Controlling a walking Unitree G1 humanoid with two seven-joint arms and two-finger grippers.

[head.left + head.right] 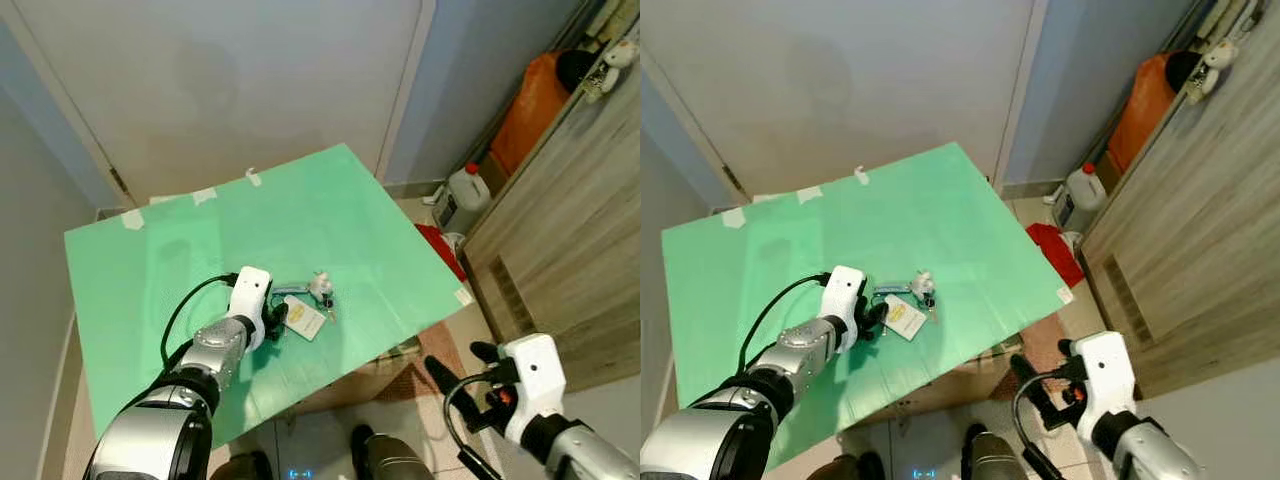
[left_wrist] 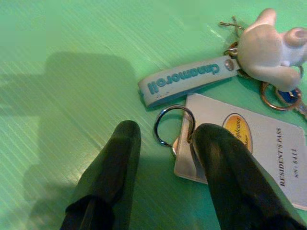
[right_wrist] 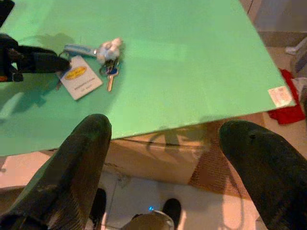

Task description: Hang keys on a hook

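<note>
Your two head cameras look steeply down from above onto the green counter (image 1: 330, 200), sharing almost the same scene. Your left wrist camera sits very close, looking along the left hand (image 2: 163, 158) at the key bunch (image 2: 230, 110) just ahead. Your right wrist camera looks from farther back, off the counter's edge, past the right hand (image 3: 163, 148), sharing that bunch.

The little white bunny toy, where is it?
The bunny lies on the green board near its middle, on the key bunch beside the card, just ahead of the left gripper.
</note>
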